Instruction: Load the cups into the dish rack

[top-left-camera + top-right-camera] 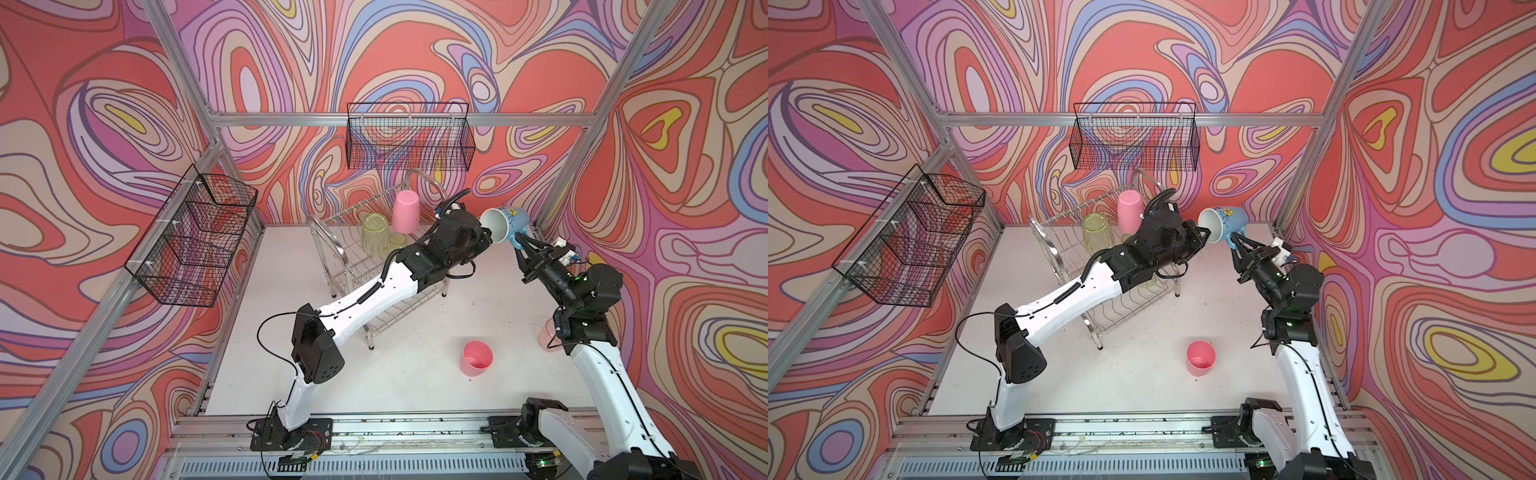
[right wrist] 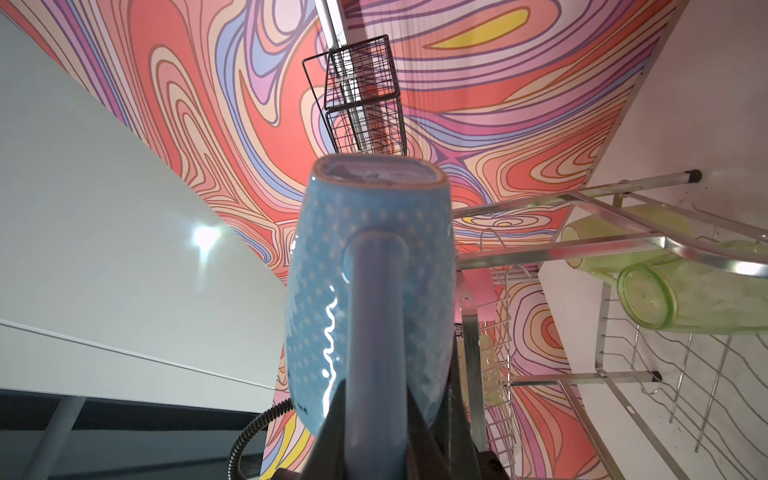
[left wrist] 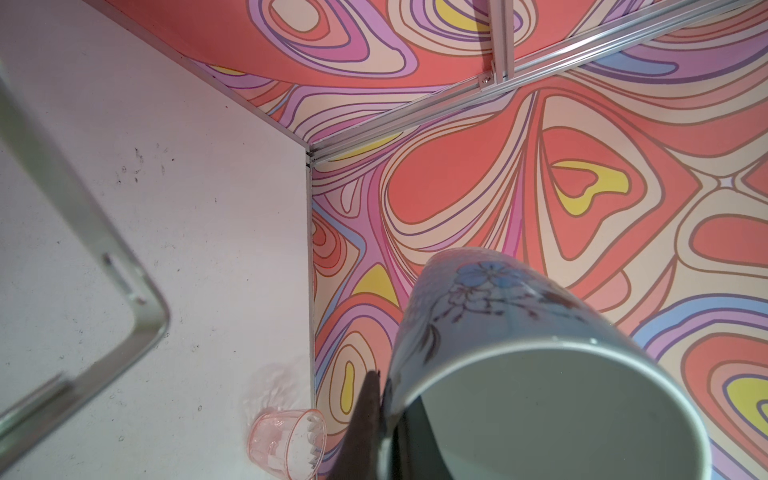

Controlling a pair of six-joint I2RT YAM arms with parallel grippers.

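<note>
The blue white-lined mug hangs tilted in the air right of the dish rack. My left gripper is shut on its rim, one finger inside and one outside. My right gripper pinches the mug's handle from both sides. On the rack an opaque pink tumbler stands upside down beside a clear green cup. A second pink tumbler stands upright on the table. A clear pinkish cup sits by the right wall.
Two black wire mesh baskets hang on the frame, one on the back wall above the rack and one on the left wall. The left arm stretches across the rack's front. Aluminium posts edge the white table.
</note>
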